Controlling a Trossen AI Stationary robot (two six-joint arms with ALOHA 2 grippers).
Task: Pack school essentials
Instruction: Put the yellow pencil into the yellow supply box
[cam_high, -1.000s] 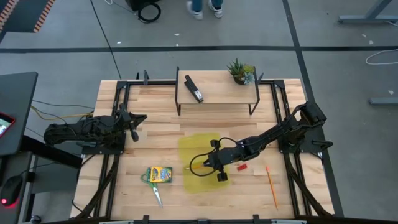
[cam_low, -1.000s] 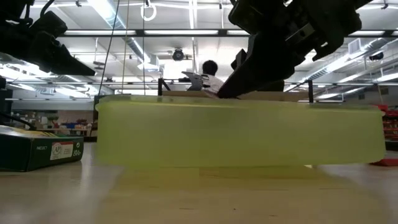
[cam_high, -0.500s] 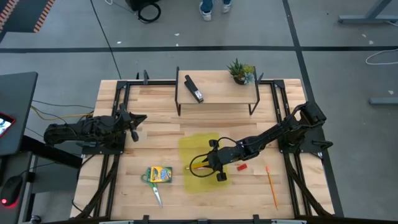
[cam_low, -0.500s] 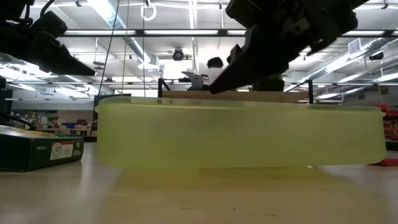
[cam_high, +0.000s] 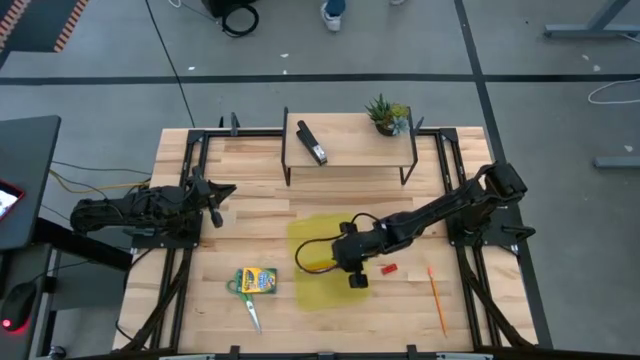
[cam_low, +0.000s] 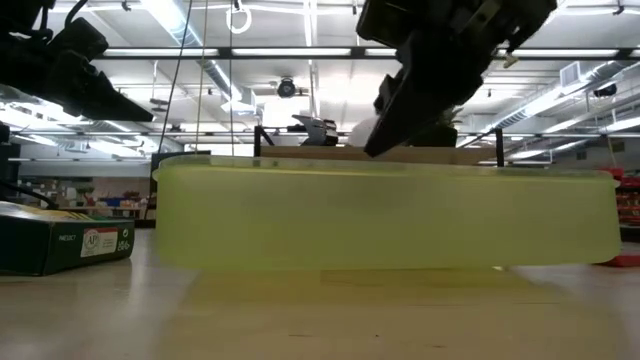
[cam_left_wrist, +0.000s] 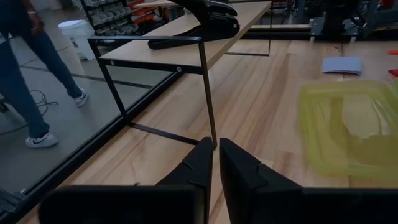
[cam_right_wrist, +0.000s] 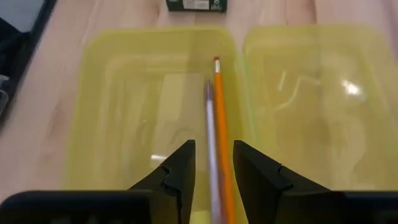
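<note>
My right pincer (cam_right_wrist: 211, 163) hovers over the open yellow-green case (cam_high: 322, 262) mid-tabletop, fingers narrowly parted, empty. An orange pencil (cam_right_wrist: 221, 124) and purple pen (cam_right_wrist: 211, 137) lie inside the case. The crayon box (cam_high: 256, 280) and scissors (cam_high: 250, 310) sit left of it. My left pincer (cam_left_wrist: 214, 163) is closed, waiting far left.

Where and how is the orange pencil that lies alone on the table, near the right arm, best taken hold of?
Take the orange pencil at the middle of its shaft, coming straight down from above and pinching across its thin width. It lies flat on the bare table, so a side approach would probably find nothing to catch, and a middle hold should keep it level. The small red piece lies apart from it.
</note>
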